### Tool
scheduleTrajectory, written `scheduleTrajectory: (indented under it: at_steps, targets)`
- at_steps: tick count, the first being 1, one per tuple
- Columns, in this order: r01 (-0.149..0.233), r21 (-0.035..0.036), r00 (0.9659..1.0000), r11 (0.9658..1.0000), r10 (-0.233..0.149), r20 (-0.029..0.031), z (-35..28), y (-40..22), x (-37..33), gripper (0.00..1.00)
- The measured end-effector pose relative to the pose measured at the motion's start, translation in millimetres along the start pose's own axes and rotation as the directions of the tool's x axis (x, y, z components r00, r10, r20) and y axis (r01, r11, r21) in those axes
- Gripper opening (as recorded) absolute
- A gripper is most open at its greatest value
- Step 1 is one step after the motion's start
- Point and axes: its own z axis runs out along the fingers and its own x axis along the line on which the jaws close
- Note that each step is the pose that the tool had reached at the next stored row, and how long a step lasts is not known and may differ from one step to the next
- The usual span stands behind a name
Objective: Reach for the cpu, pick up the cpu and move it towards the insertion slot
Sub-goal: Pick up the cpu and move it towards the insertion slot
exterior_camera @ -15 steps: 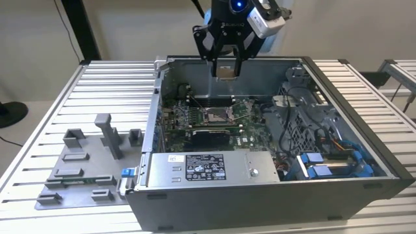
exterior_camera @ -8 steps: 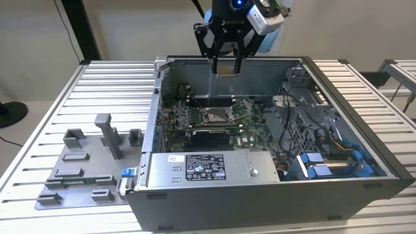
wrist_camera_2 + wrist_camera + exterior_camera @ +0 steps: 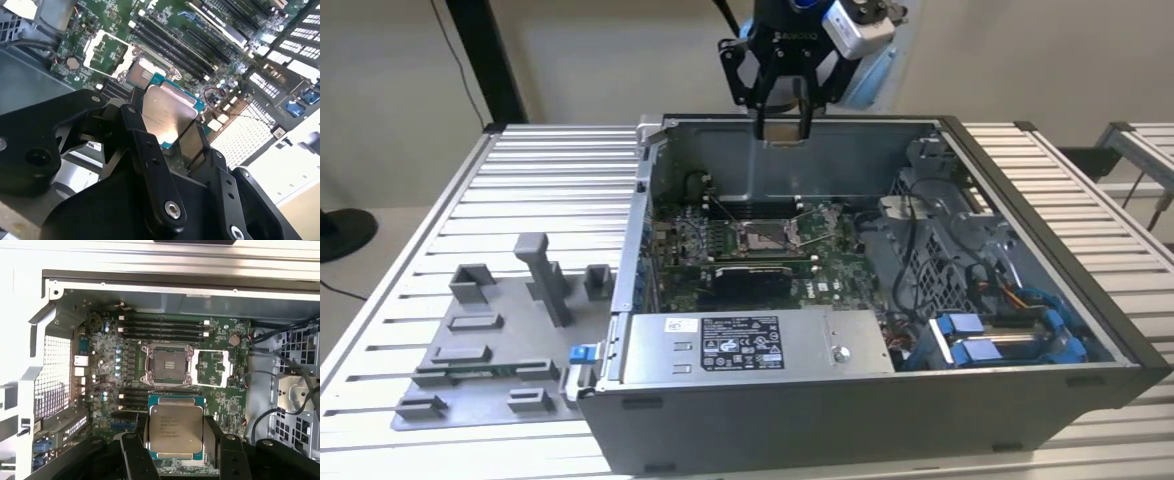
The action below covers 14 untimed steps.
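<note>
- My gripper [image 3: 783,128] hangs above the far wall of the open computer case [image 3: 881,420] in the exterior view, its black fingers [image 3: 134,455] clenched on the cpu [image 3: 176,434].
- The cpu sits between the two fingers, silvery top facing the camera in both wrist views, with a teal-green edge showing around the metal lid [image 3: 167,116].
- In the exterior view the chip is a small pale square [image 3: 783,131] at the fingertips, held in the air well above the motherboard [image 3: 720,240], touching nothing but my fingers.
- The insertion slot [image 3: 166,363] lies open on the green board inside the case: a square socket with a shiny metal frame and a dark greyish centre, its load plate [image 3: 214,366] swung aside next to it.
- Black memory slots [image 3: 162,325] run in rows on either side of the socket.
- The case also holds a power supply with a label [image 3: 740,345], bundled cables [image 3: 947,250] and blue drive fittings [image 3: 987,345] toward the exterior view's right.
- Outside the case, on the exterior view's left, a grey fixture tray [image 3: 440,400] carries grey blocks and posts [image 3: 540,275] on the slatted table [image 3: 560,170].
</note>
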Motion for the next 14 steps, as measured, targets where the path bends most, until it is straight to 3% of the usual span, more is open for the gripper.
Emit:
scheduleTrajectory:
  at_steps: [8,14]
  targets:
    - [0.0,0.0004,1.0,1.0,0.0,0.0,0.9,17.7,-1.1,0.0]
    - [0.0,0.0004,1.0,1.0,0.0,-0.0001,1.3,25.6,-1.4,0.0]
